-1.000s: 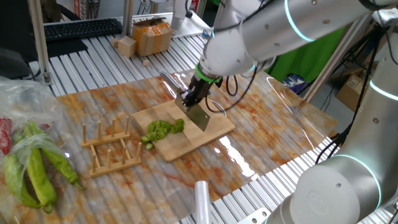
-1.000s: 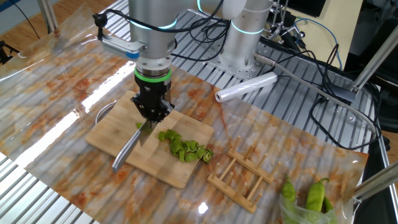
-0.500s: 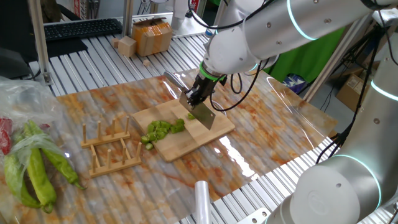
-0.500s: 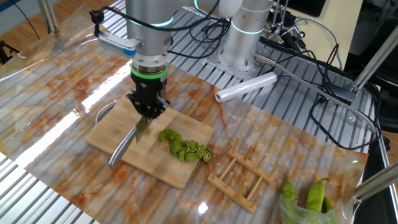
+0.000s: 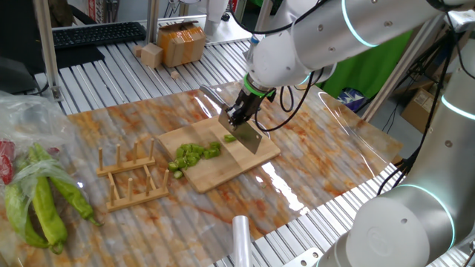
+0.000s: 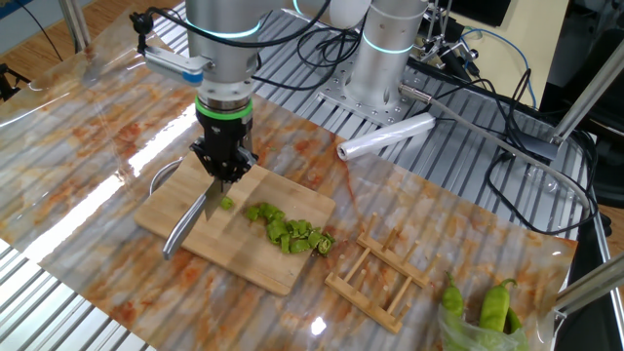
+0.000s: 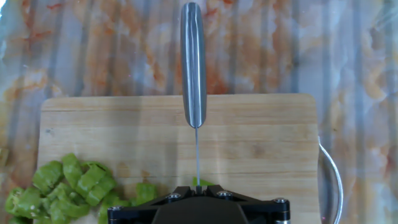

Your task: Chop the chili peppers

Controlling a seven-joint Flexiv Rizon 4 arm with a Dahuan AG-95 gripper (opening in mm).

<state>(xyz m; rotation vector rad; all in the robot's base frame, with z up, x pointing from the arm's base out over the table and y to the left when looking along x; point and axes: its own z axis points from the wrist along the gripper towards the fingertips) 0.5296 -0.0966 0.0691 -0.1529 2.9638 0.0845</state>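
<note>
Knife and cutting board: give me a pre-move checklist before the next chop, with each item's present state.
1. Gripper shut on the knife: ok.
2. Blade over the cutting board, not the table: ok.
3. Chili pieces on the board: mostly ok; in one fixed view a few sit at its edge.
4. A stray piece lies by the blade, apart from the pile: ok.
5. Any long uncut chili left on the board: none visible.
6. Blade touching the board or lifted: cannot tell.
</note>
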